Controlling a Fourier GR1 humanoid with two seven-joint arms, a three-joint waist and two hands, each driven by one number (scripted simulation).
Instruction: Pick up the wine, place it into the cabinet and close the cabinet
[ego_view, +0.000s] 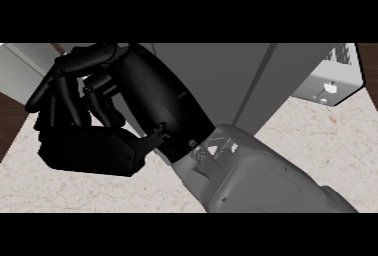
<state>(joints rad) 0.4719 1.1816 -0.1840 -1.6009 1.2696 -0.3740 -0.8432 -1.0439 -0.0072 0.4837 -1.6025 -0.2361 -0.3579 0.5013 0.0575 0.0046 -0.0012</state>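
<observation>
The wine (159, 97) is a long dark bottle, tilted, filling the middle of the head view with its neck end toward the upper left. My right hand (88, 150) is raised close to the camera at the left. Its fingers (66, 95) curl up and over the bottle's upper part, and the thumb lies against its lower side. The grey right forearm (258, 175) comes in from the lower right. Behind the bottle stand the grey panels of the cabinet (229, 75). The hand and bottle hide the cabinet's inside. My left hand does not show.
A pale stone counter (310, 130) runs under the arm. At the upper right stands a grey metal appliance (332, 75). A light panel (22, 65) and a dark wooden strip (9, 115) show at the far left.
</observation>
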